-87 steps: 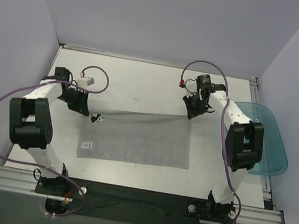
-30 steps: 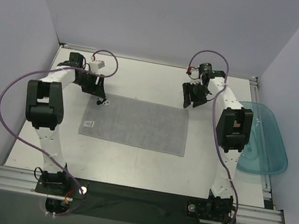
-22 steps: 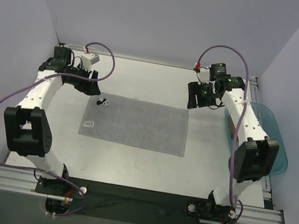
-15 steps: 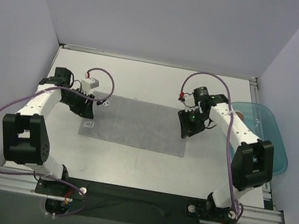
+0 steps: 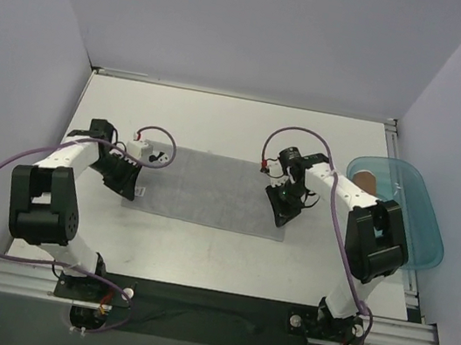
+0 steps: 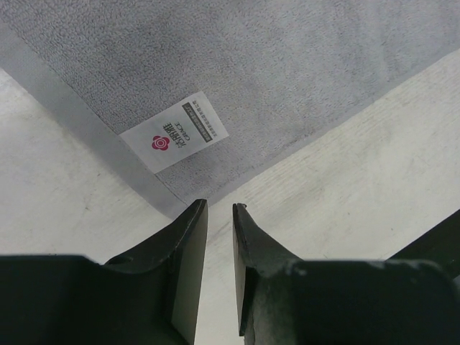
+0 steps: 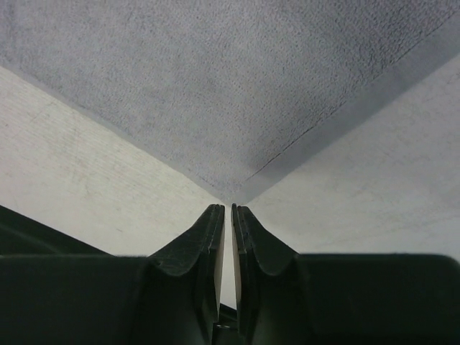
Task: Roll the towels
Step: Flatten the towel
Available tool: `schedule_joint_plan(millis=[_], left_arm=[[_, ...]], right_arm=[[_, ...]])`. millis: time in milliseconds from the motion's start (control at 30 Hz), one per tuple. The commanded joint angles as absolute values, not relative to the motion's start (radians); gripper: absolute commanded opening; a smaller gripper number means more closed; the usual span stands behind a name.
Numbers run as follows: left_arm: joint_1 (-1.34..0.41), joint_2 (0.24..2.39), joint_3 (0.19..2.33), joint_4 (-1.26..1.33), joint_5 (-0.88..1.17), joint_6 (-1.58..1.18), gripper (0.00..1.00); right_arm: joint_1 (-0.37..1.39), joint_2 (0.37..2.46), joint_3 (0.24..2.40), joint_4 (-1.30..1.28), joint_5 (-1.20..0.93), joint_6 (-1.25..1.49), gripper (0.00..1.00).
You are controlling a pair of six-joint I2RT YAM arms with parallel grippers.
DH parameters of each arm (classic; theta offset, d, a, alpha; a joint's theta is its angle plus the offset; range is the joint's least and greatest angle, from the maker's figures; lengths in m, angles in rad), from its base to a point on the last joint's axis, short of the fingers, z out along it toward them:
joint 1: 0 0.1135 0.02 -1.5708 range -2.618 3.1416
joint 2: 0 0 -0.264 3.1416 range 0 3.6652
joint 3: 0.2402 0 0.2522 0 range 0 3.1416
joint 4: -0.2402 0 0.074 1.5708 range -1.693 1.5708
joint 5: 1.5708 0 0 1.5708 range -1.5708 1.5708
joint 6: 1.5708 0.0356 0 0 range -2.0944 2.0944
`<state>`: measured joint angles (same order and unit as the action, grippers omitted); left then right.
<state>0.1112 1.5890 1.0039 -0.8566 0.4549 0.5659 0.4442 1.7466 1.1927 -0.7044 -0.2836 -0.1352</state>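
A light grey towel [image 5: 210, 189] lies flat and unrolled on the white table. In the left wrist view the grey towel [image 6: 287, 65] carries a white label [image 6: 174, 131]. My left gripper [image 5: 126, 180] stands at its near-left corner. That left gripper [image 6: 220, 208] is open by a narrow gap, with bare table between its fingers and the corner just left of them. My right gripper [image 5: 281, 213] is at the near-right corner. There the right gripper [image 7: 228, 208] has its jaws almost together, and the corner of the towel [image 7: 215, 86] ends right at its tips. A rust-brown patch [image 5: 370, 182] that looks like the other towel shows in the tray.
A translucent teal tray [image 5: 418, 239] sits at the table's right edge, partly overhanging it. Purple cables loop off both arms. Walls close in the left, right and back sides. A metal rail [image 5: 208, 303] with the arm bases runs along the near edge.
Both grippers came from the towel's far corners to its near corners, and their jaws opened slightly. The towel lies farther from the bases than in the earliest frame.
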Motion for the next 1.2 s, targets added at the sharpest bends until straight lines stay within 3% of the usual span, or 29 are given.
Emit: schedule_joint_plan(millis=[0, 700, 1167], left_arm=[[0.115, 1.605, 0.993, -0.813, 0.425, 0.591, 0.31], [0.115, 1.692, 0.916, -0.753, 0.253, 0.621, 0.26], [0.127, 1.536, 0.822, -0.856, 0.213, 0.675, 0.21]], right_arm=[[0.448, 1.766, 1.183, -0.713, -0.245, -0.146, 0.12], [0.499, 1.922, 1.163, -0.729, -0.057, -0.178, 0.06], [0.592, 1.822, 1.098, -0.764, -0.098, -0.253, 0.05]])
